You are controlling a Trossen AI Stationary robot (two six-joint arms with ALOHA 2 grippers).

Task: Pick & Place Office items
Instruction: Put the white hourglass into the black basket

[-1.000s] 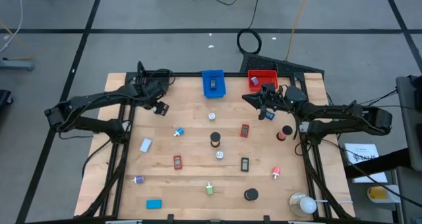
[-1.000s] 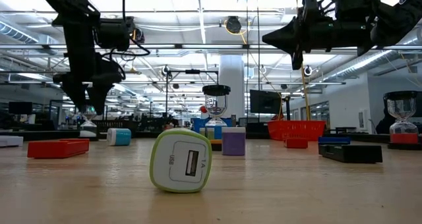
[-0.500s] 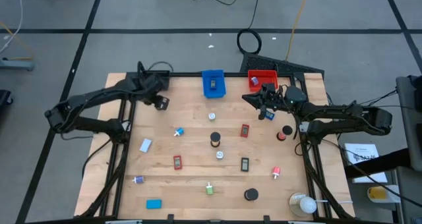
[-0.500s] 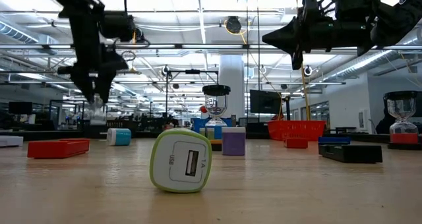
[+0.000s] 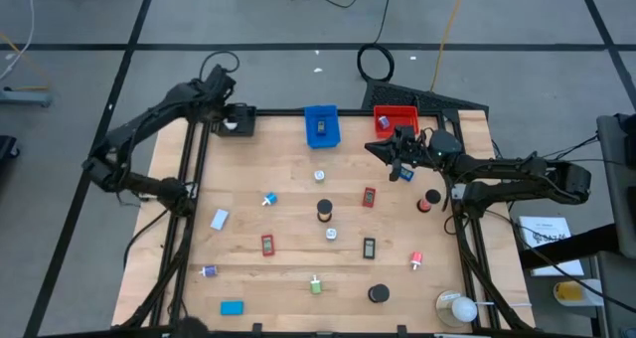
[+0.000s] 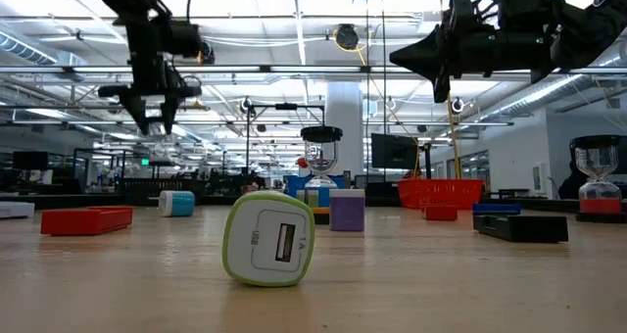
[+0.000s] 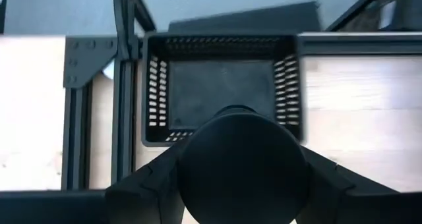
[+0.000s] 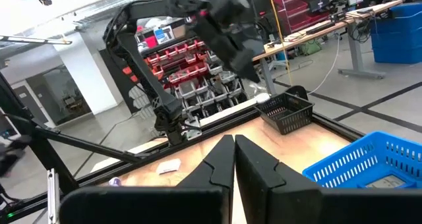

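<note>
Now your left gripper [image 5: 236,124] holds an hourglass over the black bin [image 7: 221,85] (back-left corner); right gripper [image 5: 397,157] shut, empty.

Left arm bent, reaching to far left table corner; left gripper [image 5: 237,122] raised high, something dark between fingers. Right arm stretched inward; right gripper [image 5: 373,148] aloft, fingers [image 8: 254,159] pressed together.

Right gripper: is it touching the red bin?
Apart. The low view shows the right gripper hanging high in the air, with clear space above the red bin on the table.
</note>
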